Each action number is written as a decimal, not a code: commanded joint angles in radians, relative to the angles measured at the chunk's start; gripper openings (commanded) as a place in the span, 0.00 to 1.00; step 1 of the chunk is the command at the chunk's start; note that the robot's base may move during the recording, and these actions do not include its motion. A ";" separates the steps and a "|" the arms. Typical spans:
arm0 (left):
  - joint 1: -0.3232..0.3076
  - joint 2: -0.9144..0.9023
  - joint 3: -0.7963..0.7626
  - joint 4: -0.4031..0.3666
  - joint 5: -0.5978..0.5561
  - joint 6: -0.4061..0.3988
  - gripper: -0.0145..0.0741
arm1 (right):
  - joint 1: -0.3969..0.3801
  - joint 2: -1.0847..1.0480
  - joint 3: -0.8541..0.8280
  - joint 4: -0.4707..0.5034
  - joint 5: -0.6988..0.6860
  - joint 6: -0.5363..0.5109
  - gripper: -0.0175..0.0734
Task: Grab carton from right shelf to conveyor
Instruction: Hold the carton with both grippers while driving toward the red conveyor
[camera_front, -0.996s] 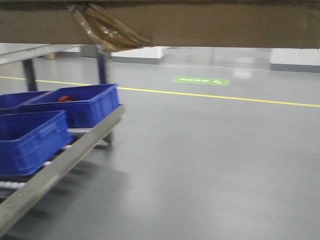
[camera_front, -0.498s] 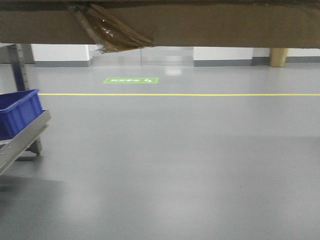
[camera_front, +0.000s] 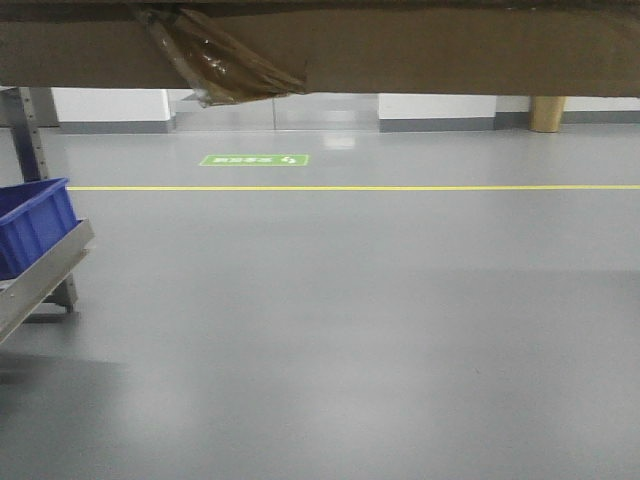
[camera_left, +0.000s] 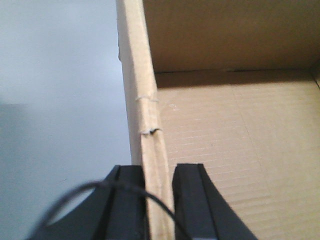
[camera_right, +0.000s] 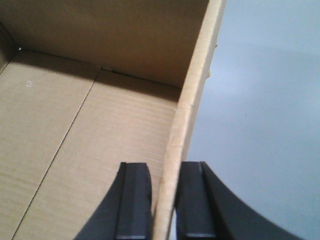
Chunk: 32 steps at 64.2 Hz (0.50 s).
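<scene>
Gripping the carton (camera_left: 225, 125) by its left wall, the left gripper (camera_left: 159, 205) has both black fingers closed tight on the raw corrugated edge. A thin black cable (camera_left: 100, 186) loops across the outer finger. Over on the other side, the right gripper (camera_right: 165, 205) is clamped on the right wall the same way, with one pad inside and one outside. The box is open-topped, plain brown cardboard, ribbed and matte, with a seam running along its bottom. From the front it hangs as a broad brown band across the top of the view, crinkled glossy tape (camera_front: 225, 55) peeling off it. It hangs over the smooth grey floor (camera_front: 380, 330). The right shelf (camera_front: 40, 275) sits low at the left edge, a brushed steel rail carrying a blue plastic bin (camera_front: 35, 225). A yellow line (camera_front: 400, 188) crosses the floor, and the lettering on a green floor label (camera_front: 253, 160) beyond it is too blurred to read.
</scene>
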 joint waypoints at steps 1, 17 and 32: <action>0.001 -0.012 -0.006 -0.005 -0.056 -0.001 0.14 | 0.000 -0.011 -0.001 0.021 -0.045 -0.024 0.12; 0.001 -0.012 -0.006 -0.005 -0.056 -0.001 0.14 | 0.000 -0.011 -0.001 0.021 -0.045 -0.024 0.12; 0.001 -0.012 -0.006 -0.005 -0.056 -0.001 0.14 | 0.000 -0.011 -0.001 0.021 -0.045 -0.024 0.12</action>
